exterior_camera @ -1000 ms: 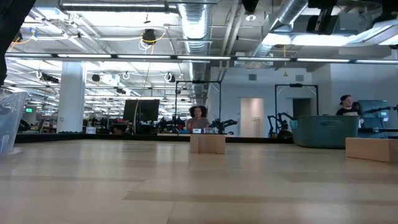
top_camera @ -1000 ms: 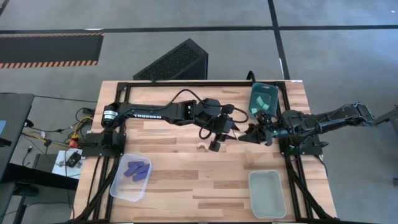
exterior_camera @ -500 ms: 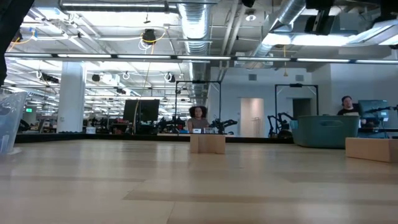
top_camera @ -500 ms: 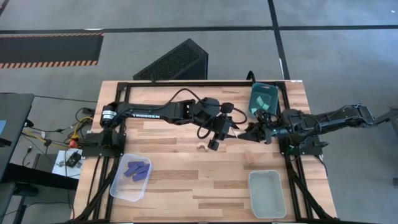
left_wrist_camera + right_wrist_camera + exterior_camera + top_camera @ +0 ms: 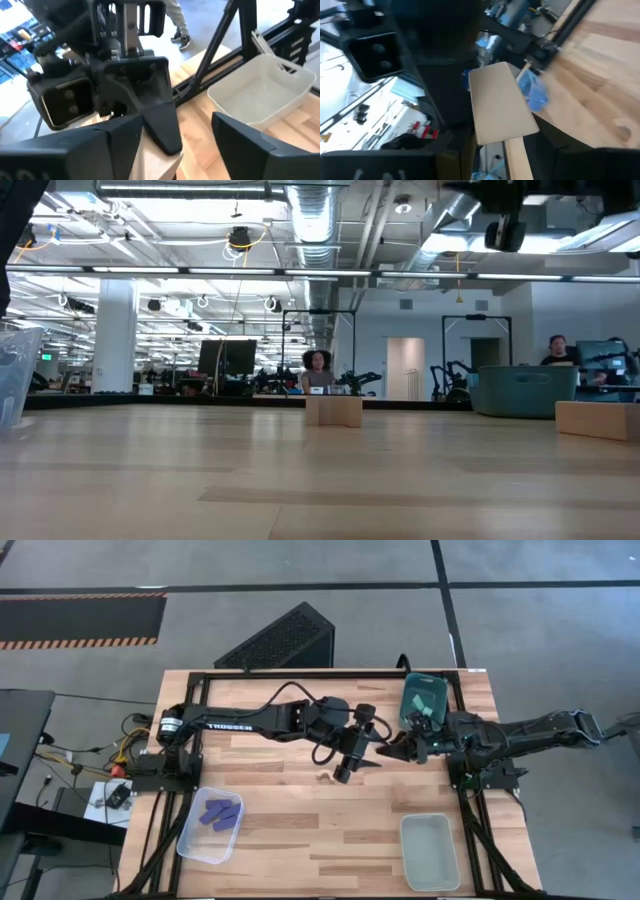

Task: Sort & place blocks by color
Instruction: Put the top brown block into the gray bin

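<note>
- Wooden surface (image 5: pixel 300 840) nearest the low camera is carrying a clear bin (image 5: pixel 195 840) with dark blue bars (image 5: pixel 222 812).
- Farther in, a tan arch (image 5: pixel 323 777) is lying alone.
- Just beyond, mid-surface, the left claw (image 5: pixel 175 135) is standing open, while the right claw (image 5: pixel 392 750) is gripping a tan piece (image 5: pixel 502 102).
- Farthest, a teal bin (image 5: pixel 412 690) is holding teal cubes (image 5: pixel 425 710).

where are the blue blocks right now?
In the high view, the blue blocks lie inside the clear bin at the table's front-left corner, just in front of the left arm's base and away from both grippers.
</note>
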`<control>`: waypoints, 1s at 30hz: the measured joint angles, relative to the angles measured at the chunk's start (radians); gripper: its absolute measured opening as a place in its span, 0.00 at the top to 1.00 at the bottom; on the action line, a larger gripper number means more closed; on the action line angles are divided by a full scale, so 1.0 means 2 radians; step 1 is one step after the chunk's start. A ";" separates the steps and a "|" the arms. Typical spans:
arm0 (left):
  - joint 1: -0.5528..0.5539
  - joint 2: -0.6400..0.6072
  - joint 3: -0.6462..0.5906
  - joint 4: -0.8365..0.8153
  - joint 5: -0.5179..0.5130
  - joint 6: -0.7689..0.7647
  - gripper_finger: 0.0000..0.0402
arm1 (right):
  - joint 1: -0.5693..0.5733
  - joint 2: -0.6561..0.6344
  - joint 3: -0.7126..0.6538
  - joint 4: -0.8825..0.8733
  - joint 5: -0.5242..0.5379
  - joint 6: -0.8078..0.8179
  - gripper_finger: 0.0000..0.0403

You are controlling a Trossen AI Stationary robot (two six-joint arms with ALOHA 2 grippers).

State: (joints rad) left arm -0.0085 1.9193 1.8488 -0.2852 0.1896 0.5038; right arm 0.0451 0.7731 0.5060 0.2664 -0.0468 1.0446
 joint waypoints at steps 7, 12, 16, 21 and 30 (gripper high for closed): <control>0.001 0.001 0.000 -0.019 0.002 0.009 0.39 | -0.010 0.000 -0.001 0.000 -0.019 -0.001 0.62; 0.002 0.001 0.000 -0.019 -0.018 0.010 0.42 | -0.011 0.000 -0.001 0.003 -0.029 -0.001 0.61; 0.003 0.002 -0.001 -0.025 -0.031 0.015 0.46 | -0.010 -0.001 -0.001 0.012 -0.039 -0.002 0.61; 0.008 0.003 -0.002 -0.024 -0.053 0.013 0.51 | -0.011 -0.001 -0.001 0.020 -0.049 -0.001 0.62; 0.007 -0.001 -0.002 -0.019 -0.032 0.034 0.52 | -0.011 0.000 0.000 0.017 -0.050 0.001 0.62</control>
State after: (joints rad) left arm 0.0063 1.9167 1.8458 -0.3237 0.1261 0.5725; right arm 0.0239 0.7738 0.5053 0.3004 -0.1459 1.0464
